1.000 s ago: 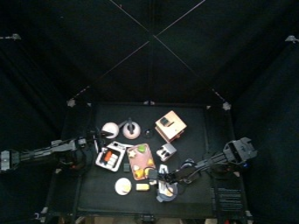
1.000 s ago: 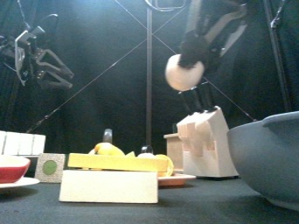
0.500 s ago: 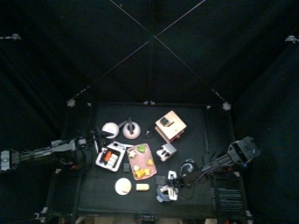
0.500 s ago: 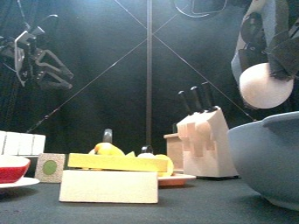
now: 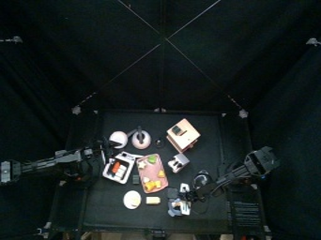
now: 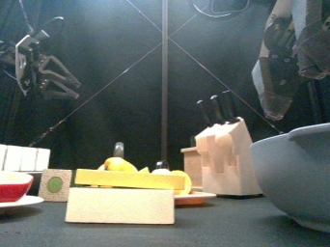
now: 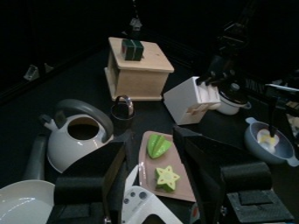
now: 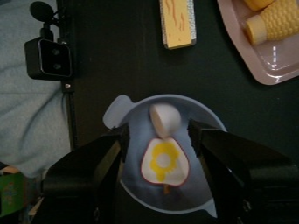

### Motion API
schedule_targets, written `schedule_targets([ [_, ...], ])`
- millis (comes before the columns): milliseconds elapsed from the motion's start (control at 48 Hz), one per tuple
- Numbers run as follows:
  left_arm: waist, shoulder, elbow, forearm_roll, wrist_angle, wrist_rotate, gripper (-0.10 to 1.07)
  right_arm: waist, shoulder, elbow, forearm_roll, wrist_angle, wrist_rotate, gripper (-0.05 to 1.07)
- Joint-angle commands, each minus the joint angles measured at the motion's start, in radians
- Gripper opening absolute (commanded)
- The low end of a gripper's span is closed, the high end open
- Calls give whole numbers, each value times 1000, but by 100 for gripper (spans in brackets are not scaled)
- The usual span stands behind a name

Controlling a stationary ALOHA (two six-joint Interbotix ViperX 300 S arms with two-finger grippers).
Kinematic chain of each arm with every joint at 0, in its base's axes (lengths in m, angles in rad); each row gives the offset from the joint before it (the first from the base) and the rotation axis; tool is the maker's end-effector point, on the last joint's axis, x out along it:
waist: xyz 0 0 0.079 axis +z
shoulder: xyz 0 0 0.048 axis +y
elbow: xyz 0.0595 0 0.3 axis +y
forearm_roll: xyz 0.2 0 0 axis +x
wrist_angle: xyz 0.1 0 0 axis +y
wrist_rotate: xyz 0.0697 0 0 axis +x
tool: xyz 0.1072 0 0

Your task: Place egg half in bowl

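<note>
The egg half (image 8: 163,150) lies inside the bowl (image 8: 122,118), directly beneath the right pincer (image 8: 160,144), whose jaws stand spread and released on either side of it. Its long axis runs between them. The left pincer (image 7: 158,175) rests well apart, jaws spread, empty.
</note>
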Motion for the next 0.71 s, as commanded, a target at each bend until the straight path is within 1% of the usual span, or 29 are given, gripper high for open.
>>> schedule_targets([
  [0, 0, 2, -12, 0, -8, -2, 80, -3, -20, -14, 0, 6, -2, 89],
  [271, -3, 2, -12, 0, -6, -2, 80, -9, -11, -26, -17, 11, -2, 89],
  [417, 0, 2, -14, 0, -8, -2, 80, -18, 5, -61, -44, 6, -3, 89],
  [604, -3, 2, -14, 0, -6, -2, 80, -29, 26, -114, -110, 11, -3, 89],
  [688, -3, 2, -12, 0, -6, -3, 80, -48, 37, -138, -140, 5, 0, 89],
])
